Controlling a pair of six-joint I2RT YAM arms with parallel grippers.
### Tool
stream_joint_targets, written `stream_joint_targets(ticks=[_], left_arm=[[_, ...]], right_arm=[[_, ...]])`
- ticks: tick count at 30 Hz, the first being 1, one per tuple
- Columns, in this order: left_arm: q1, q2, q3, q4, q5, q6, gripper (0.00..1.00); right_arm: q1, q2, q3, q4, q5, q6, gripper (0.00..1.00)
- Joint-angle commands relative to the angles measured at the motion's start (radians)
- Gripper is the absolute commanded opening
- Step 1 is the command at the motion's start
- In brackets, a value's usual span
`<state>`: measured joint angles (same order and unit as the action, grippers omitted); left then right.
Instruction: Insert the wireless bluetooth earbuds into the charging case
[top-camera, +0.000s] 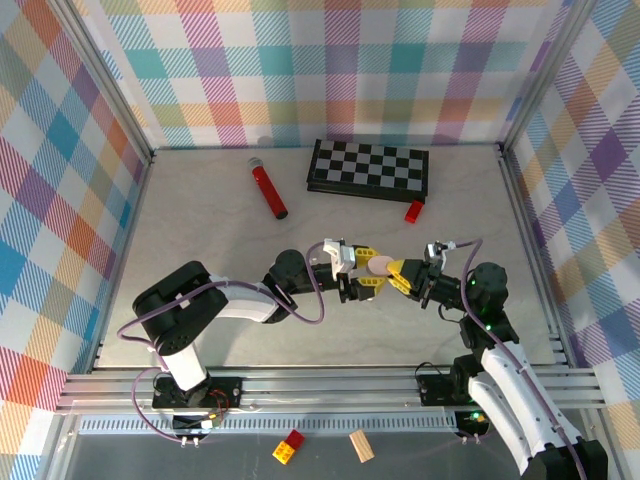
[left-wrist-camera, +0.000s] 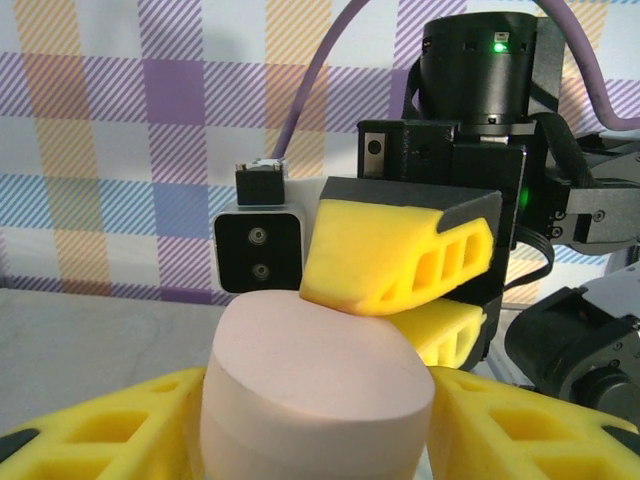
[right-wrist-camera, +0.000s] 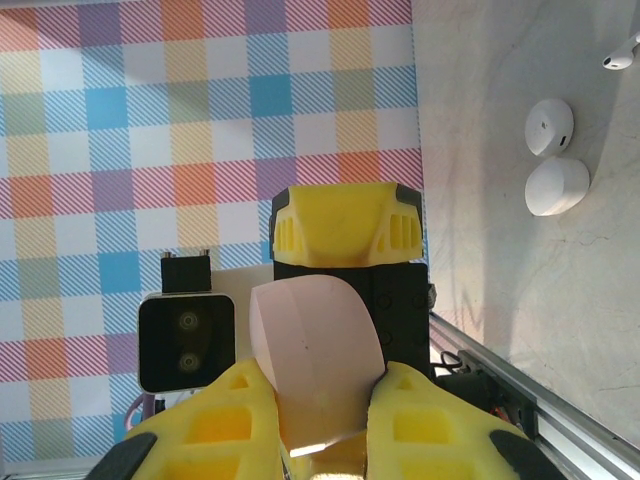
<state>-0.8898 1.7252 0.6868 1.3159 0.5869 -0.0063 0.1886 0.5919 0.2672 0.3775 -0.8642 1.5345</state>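
Bright even light, soft shadows, slight glare, close foregrounds slightly soft

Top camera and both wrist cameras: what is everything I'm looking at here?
pink case: one, pale pink, mid-table, between both pincers
white case halves: two, white, together on table
white earbud: one, white, near those halves
checkerboard: one, black-and-white, far wall
red cylinder: one, red, left of checkerboard
red block: one, by checkerboard's right corner
red-and-yellow block: one, below near rail
wooden block: one, tan, beside it
left pincer: yellow, flanking pink case
right pincer: yellow, shut on pink case
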Motion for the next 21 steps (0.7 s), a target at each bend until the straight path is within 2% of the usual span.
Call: stream_joint_targets(ticks=[1, 17, 21], left_arm=[[0.015, 0.010, -0.005, 0.046, 0.046, 0.024, 0.55], [0.022, 0.023, -0.010, 0.046, 0.096, 0.062, 0.53], [0.021, 0.025, -0.006, 0.044, 0.105, 0.071, 0.50]], right_arm=[[-0.009, -0.012, 0.009, 0.002, 0.008, 0.007, 0.06], [-0.012, -0.009, 0.010, -0.021, -0.005, 0.025, 0.05], [-0.012, -0.010, 0.011, -0.033, -0.007, 0.027, 0.04]])
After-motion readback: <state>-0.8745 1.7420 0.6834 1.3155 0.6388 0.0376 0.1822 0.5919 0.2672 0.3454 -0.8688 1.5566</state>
